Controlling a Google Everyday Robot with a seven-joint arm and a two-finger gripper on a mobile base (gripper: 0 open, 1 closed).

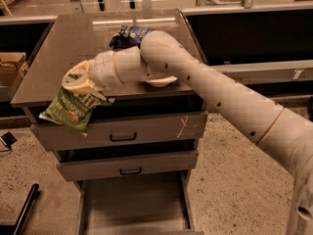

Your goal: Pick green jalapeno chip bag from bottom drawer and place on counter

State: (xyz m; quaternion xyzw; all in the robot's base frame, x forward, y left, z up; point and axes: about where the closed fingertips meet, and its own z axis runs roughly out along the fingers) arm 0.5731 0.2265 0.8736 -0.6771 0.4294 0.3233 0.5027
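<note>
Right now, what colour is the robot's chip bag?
Green chip bag hanging from the gripper at the counter's front edge; camera view.

The gripper (80, 84) sits over the front left edge of the bench (58, 48), its jaws clamped on the top of the chip bag (68, 110). The chip bag hangs before that edge, overlapping the left end of the top drawer (146, 130). Another bag (128, 35) lies at the bench's back. A bowl (164, 81) (mostly hidden under the arm (220, 102)) sits right of the gripper. Below the middle drawer (127, 164), the bottom drawer (132, 204) stands pulled out.
</note>
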